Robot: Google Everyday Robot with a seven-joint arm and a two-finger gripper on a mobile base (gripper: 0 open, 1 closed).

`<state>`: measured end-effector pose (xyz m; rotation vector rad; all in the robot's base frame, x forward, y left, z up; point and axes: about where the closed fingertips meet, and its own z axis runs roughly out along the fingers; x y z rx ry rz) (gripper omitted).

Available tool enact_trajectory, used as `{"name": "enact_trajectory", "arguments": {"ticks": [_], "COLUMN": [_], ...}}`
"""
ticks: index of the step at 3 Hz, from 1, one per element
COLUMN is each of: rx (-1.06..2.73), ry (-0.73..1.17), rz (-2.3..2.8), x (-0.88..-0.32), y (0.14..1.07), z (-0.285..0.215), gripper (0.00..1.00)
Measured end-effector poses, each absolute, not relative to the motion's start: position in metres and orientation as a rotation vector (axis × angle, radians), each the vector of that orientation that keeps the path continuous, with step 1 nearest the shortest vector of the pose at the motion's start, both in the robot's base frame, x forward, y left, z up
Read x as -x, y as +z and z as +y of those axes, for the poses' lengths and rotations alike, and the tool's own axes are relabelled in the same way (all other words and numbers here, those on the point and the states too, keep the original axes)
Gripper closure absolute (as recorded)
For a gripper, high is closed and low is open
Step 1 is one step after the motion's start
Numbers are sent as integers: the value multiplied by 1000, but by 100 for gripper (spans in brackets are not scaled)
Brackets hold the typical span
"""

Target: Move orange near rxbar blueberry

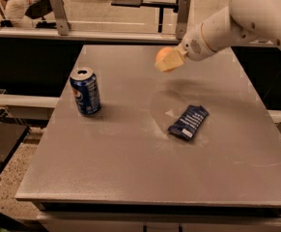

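Note:
The orange (161,55) is held in my gripper (167,61), which hangs in the air above the grey table (130,149), over its far middle part. The fingers are shut around the fruit, and the white arm reaches in from the upper right. The rxbar blueberry (189,122), a flat dark navy wrapper with white lettering, lies on the table right of centre. It is below and slightly right of the held orange, well apart from it.
A blue Pepsi can (85,91) stands upright on the table's left side. A railing and dark desks run behind the table's far edge. The table's front edge is near the bottom of the view.

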<state>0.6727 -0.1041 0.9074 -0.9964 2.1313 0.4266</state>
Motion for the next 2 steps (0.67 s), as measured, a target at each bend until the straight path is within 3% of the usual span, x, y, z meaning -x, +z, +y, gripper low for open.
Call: {"name": "enact_trajectory", "arguments": {"ticks": [2], "rx": [1040], "ry": [466], "rz": [2181], "x": [-607], "y": [876], "z": [-99], "gripper": [100]}}
